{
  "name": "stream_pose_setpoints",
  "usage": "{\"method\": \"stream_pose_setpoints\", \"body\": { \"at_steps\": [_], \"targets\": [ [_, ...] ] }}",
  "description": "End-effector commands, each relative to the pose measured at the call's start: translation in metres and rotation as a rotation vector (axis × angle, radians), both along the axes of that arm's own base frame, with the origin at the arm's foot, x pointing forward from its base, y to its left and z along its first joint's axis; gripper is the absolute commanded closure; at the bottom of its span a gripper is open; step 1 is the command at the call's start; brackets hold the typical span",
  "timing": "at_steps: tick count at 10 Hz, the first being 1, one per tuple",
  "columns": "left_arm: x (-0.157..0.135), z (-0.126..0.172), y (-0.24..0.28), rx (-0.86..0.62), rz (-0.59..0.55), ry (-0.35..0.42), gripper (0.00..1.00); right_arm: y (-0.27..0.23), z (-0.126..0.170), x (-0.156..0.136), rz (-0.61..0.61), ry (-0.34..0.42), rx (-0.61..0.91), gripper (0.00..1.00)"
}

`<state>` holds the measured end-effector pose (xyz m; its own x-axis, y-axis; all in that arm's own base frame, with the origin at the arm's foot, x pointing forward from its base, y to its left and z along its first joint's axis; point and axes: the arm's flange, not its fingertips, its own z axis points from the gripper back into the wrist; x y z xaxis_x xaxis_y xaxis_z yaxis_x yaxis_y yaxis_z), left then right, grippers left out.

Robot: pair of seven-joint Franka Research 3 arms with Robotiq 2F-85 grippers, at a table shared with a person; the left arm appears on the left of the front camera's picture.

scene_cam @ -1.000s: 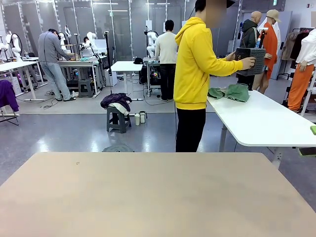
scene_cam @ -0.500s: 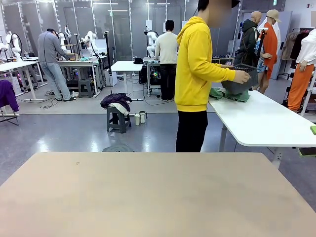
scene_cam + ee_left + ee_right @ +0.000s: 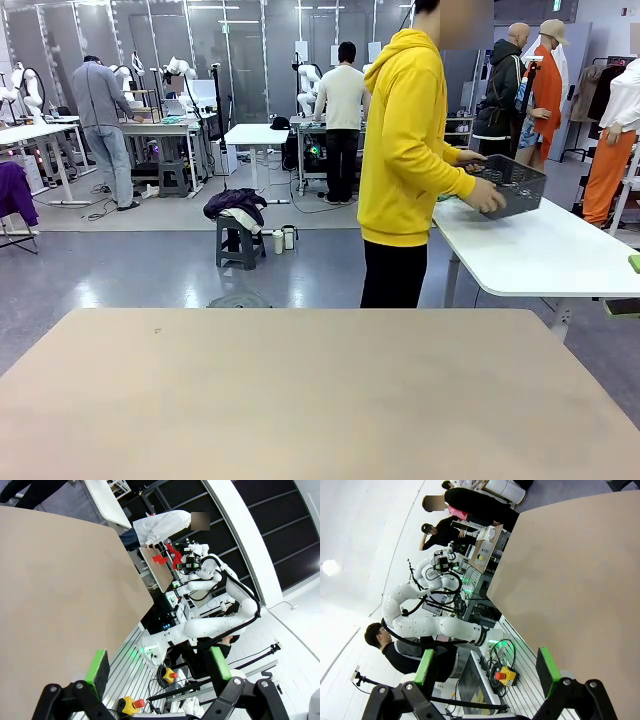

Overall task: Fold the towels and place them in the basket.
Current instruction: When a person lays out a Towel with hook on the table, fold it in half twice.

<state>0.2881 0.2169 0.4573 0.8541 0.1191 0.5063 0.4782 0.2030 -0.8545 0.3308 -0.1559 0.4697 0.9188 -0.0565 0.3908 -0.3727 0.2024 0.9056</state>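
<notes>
left gripper (image 3: 159, 666) and right gripper (image 3: 485, 670) each hang with jaws spread wide, holding nothing, near the tan table (image 3: 320, 400). beyond it, a person in a yellow hoodie (image 3: 405, 140) holds the dark mesh basket (image 3: 512, 185) tilted over a white table (image 3: 540, 255).

The basket (image 3: 512, 184), dark grey with low walls of perforated mesh, is held tilted in a person's hands (image 3: 489, 199) above the far end of a white table (image 3: 560, 262). It is seen well beyond the jaws of the left gripper (image 3: 159, 664) and the right gripper (image 3: 485, 666), on the right gripper's side and touched by neither.
</notes>
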Motion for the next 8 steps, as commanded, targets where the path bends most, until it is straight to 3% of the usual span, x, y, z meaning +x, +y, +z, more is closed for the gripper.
{"method": "stream_pose_setpoints", "body": {
  "at_steps": [1,8],
  "targets": [
    [-0.0019,0.0001,0.0011,-0.008,-0.012,-0.008,0.0,-0.0004,0.0009,-0.0003,0.003,-0.011,0.013,0.0],
    [-0.0019,0.0001,0.0011,-0.008,-0.012,-0.008,0.0,-0.0004,0.0009,-0.0003,0.003,-0.011,0.013,0.0]
  ]
}}
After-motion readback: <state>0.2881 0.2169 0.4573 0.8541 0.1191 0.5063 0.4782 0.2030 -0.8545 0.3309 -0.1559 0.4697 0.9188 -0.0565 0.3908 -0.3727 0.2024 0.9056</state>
